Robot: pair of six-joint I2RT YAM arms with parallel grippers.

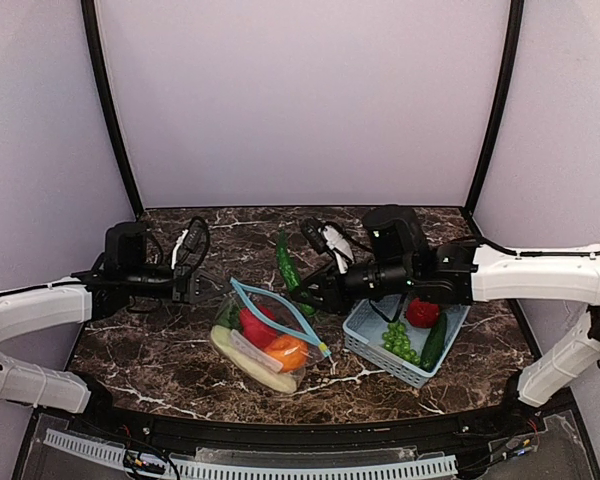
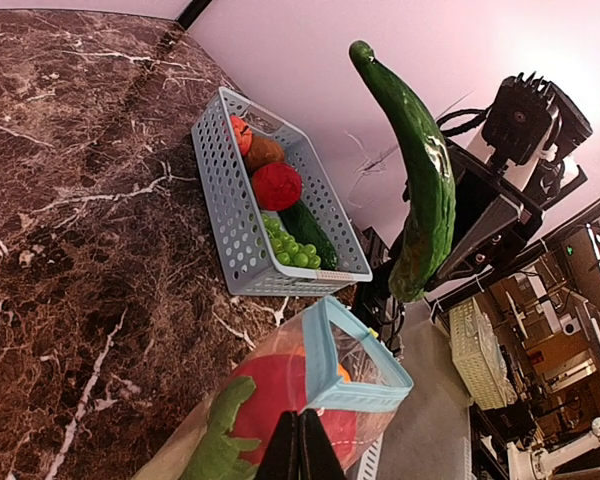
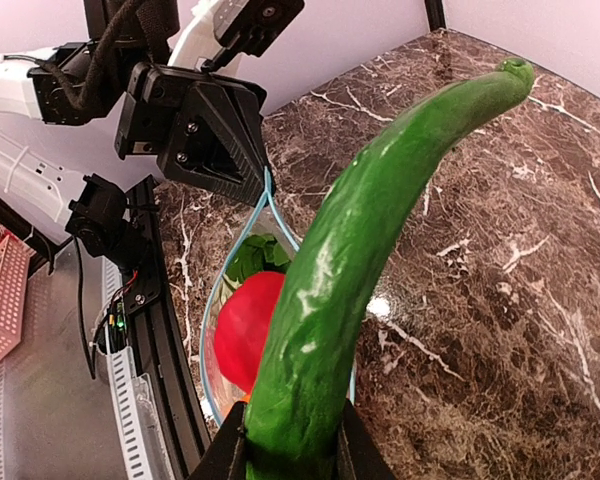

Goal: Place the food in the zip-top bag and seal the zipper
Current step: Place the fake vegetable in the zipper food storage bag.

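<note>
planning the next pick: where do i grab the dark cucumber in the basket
Across its middle, from above: the dark cucumber lies along the basket wall with grapes crowding its other side, so only its top is free.

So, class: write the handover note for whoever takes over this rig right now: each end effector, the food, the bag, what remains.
Left end effector: shut, apparently pinching the zip-top bag at its mouth.
Right end effector: shut on a long green cucumber, held above the table near the bag.
Done: red piece, orange and cream squash are in the bag.
Left: cucumber, then the basket's grapes and other pieces; zipper open, unsealed.
</note>
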